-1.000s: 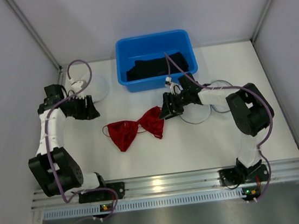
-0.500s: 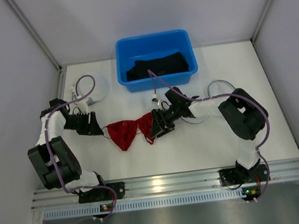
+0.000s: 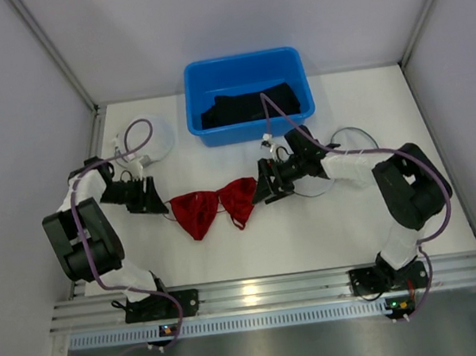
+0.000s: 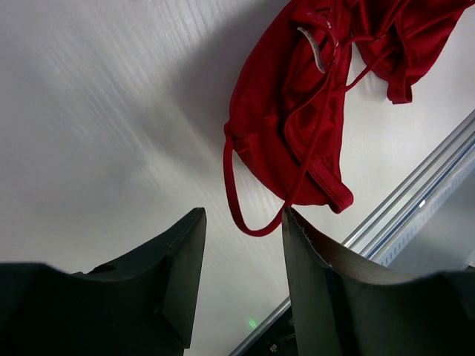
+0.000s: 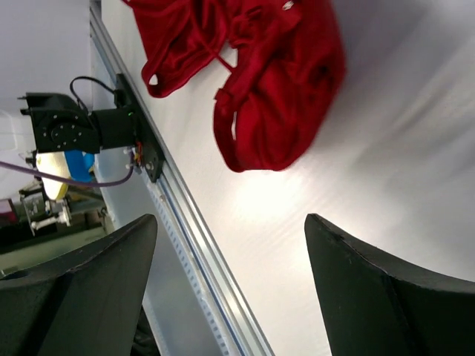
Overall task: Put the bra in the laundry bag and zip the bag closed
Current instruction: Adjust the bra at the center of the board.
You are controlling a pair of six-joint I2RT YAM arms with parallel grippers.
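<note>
The red bra [image 3: 216, 208] lies bunched on the white table between my two grippers. My left gripper [image 3: 159, 200] is open just left of it. In the left wrist view the bra [image 4: 297, 126] lies ahead, and its strap loop [image 4: 236, 211] reaches in between the tips of my left gripper [image 4: 243, 222] without being gripped. My right gripper [image 3: 262, 191] is wide open just right of the bra. In the right wrist view the bra [image 5: 267, 89] lies beyond my right gripper [image 5: 231, 226], apart from it. A white round mesh laundry bag [image 3: 152, 140] lies at the back left.
A blue bin [image 3: 242, 66] with dark clothes stands at the back centre. A second translucent round mesh piece [image 3: 348, 140] lies under my right arm. The aluminium rail [image 3: 252, 293] runs along the near edge.
My left gripper moved down and toward the near edge, to the bra's left end. My right gripper pushed the bra's right cup leftward, bunching it narrower, then drew back slightly to the right.
</note>
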